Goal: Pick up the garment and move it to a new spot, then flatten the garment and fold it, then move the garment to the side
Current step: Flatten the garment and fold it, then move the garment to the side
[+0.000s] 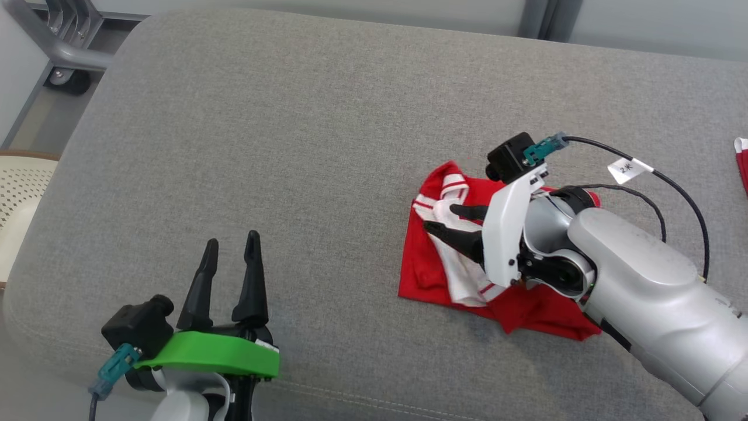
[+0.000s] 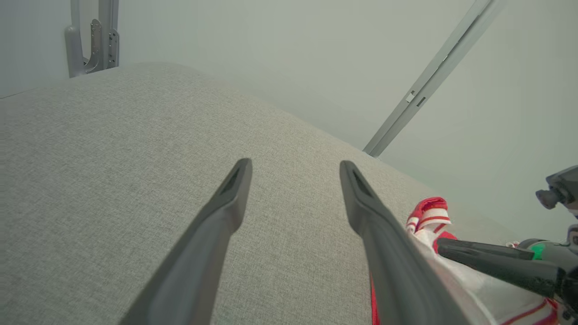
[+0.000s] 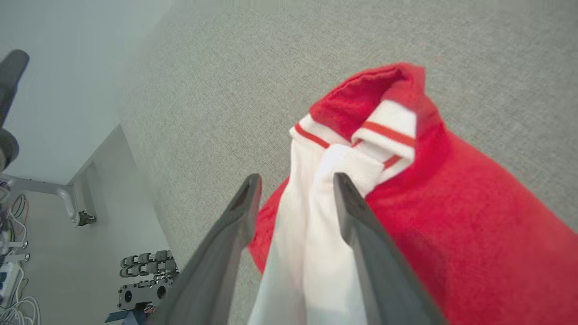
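A crumpled red garment (image 1: 429, 275) with white, red-striped panels lies on the right half of the grey cushion (image 1: 292, 146). My right gripper (image 1: 442, 217) sits low over its middle, open, with a white fold (image 3: 316, 234) running between the two fingers; I cannot tell whether they touch the cloth. The garment's red part (image 3: 465, 225) bunches up to the right of those fingers. My left gripper (image 1: 232, 240) is open over bare cushion near the front left, well apart from the garment. To the right of its fingers (image 2: 295, 164) the garment (image 2: 429, 212) and a right finger (image 2: 483, 253) appear.
Another red and white cloth (image 1: 742, 164) pokes in at the right edge. A grey metal frame on a caster (image 1: 64, 58) stands past the cushion's far left corner, a cream perforated seat (image 1: 20, 187) at the left. A tagged black cable (image 1: 628, 168) loops off my right wrist.
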Robot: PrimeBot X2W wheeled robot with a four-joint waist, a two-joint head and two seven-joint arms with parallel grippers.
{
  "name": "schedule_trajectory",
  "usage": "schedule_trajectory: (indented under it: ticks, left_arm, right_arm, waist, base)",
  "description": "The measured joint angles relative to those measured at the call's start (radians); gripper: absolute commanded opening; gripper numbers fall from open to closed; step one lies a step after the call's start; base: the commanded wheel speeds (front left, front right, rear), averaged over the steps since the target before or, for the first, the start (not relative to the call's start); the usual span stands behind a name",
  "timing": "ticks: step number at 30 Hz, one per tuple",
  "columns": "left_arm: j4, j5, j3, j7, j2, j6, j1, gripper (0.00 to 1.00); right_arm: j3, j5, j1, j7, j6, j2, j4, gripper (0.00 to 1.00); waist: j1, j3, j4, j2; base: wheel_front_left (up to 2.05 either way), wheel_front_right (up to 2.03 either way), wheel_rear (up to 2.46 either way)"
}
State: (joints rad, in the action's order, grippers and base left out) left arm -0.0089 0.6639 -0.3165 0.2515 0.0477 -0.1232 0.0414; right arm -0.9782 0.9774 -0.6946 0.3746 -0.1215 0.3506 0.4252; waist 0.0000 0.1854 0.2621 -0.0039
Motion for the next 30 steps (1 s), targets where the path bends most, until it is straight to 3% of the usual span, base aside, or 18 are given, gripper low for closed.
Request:
schedule_trajectory:
  ticks: [4, 12, 18, 22, 30]
  left_arm:
    - [0.001, 0.001, 0.025, 0.000, 0.000, 0.000, 0.000, 1.00]
    - [0.000, -0.009, 0.048, 0.000, -0.001, 0.000, 0.000, 1.00]
    - [-0.006, -0.018, 0.058, 0.000, -0.001, 0.000, -0.001, 1.00]
    - [-0.011, -0.024, 0.058, 0.000, -0.001, 0.000, -0.002, 1.00]
    - [-0.031, -0.047, 0.049, 0.000, -0.001, 0.000, -0.003, 1.00]
  right_arm:
    - [0.000, 0.004, -0.031, -0.009, -0.001, -0.047, -0.001, 1.00]
    - [0.076, 0.029, -0.104, -0.077, -0.001, -0.058, -0.028, 1.00]
    - [0.124, 0.040, -0.131, -0.119, -0.002, 0.028, -0.026, 1.00]
    - [0.134, 0.076, -0.053, -0.127, -0.001, 0.081, -0.004, 1.00]
    - [0.153, 0.151, 0.114, -0.165, -0.001, 0.105, 0.033, 1.00]
  waist:
    - [0.0000, -0.003, -0.010, 0.0000]
    - [0.0000, -0.019, -0.059, 0.0000]
    - [0.0000, -0.031, -0.107, 0.0000]
    - [0.0000, -0.034, -0.141, 0.0000]
    - [0.0000, -0.016, -0.205, 0.0000]
  base:
    - [0.00, 0.00, 0.00]
    - [0.00, 0.00, 0.00]
    - [0.00, 0.00, 0.00]
    - [0.00, 0.00, 0.00]
    - [0.00, 0.00, 0.00]
